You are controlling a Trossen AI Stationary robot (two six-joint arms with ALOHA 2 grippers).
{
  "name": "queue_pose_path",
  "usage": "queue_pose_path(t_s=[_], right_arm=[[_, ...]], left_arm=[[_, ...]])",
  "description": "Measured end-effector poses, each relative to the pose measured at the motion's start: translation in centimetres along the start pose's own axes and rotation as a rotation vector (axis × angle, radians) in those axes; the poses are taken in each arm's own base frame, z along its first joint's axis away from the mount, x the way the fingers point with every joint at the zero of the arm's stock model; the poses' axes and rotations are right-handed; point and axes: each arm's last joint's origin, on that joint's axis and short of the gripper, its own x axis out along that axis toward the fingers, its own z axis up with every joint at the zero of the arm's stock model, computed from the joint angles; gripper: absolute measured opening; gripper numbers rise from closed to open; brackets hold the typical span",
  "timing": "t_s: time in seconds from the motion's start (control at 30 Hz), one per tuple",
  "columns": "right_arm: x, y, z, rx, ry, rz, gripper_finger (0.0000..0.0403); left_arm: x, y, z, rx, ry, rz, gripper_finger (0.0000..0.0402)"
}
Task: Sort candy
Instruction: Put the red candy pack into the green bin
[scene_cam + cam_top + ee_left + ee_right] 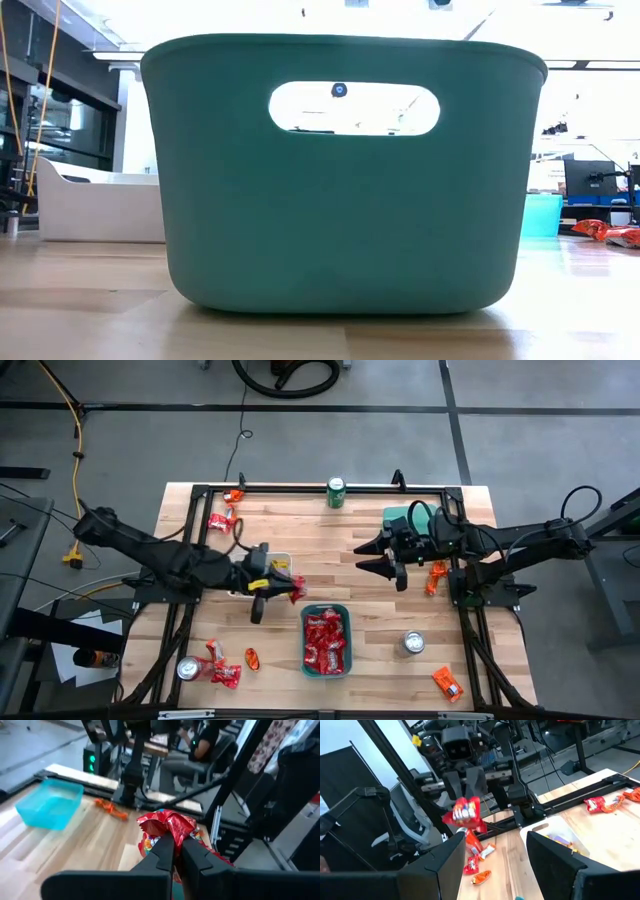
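My left gripper (285, 586) hangs above the table between a white tray (283, 559) and a green tray (343, 610), shut on a red candy packet (167, 826). The green tray holds several red candy packets (325, 642). The right wrist view also shows the held packet (465, 814) in the air, and yellow candy (559, 839) lying in the white tray. My right gripper (368, 557) waits open and high at the right, touching nothing. Loose red and orange candy lies at the far left (221, 520), near left (222, 672) and right (436, 576). My left gripper pinches the red packet's crumpled wrapper (172, 834) between its two fingertips. The fingers lie about level and come from the table's left. The packet is lifted clear of the table and trays, bunched beyond and around the fingertips.
A teal bin (400, 517) sits behind my right gripper. A green can (336, 492) stands at the far edge, with silver cans near right (413, 643) and near left (188, 669). In the low view the green tray's wall (340, 220) blocks most of the table.
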Motion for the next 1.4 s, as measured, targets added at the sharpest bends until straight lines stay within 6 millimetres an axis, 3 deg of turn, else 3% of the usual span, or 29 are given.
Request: queue_pose_path(t_s=[0.2, 0.47, 0.63, 1.03, 1.13, 1.27, 1.4], right_arm=[[0.0, 0.0, 0.0, -0.001, -0.002, 0.002, 0.0206], [0.0, 0.0, 0.0, -0.003, 0.000, 0.000, 0.0206], [0.0, 0.0, -0.1, -0.002, 0.009, -0.004, 0.0206], [0.0, -0.1, -0.2, -0.003, 0.018, -0.008, 0.0206], [0.0, -0.1, -0.2, -0.003, 0.024, -0.011, 0.0206], [0.0, -0.2, -0.4, -0.002, 0.039, -0.018, 0.0206], [0.0, -0.3, -0.6, -0.002, 0.058, -0.027, 0.0206]], left_arm=[[3.0, -0.4, -2.2, 0.026, 0.111, -0.043, 0.0000], [8.1, -1.3, -7.2, 0.087, 0.282, -0.133, 0.0013], [9.3, -1.2, -8.5, 0.148, 0.318, -0.149, 0.0040], [9.3, -1.0, -8.4, 0.144, 0.318, -0.142, 0.0158], [8.7, -0.5, -7.5, 0.098, 0.312, -0.124, 0.0182], [6.2, 1.4, -4.4, 0.107, 0.362, 0.035, 0.0198], [2.3, 4.4, -1.1, 0.107, 0.376, 0.303, 0.0200]])
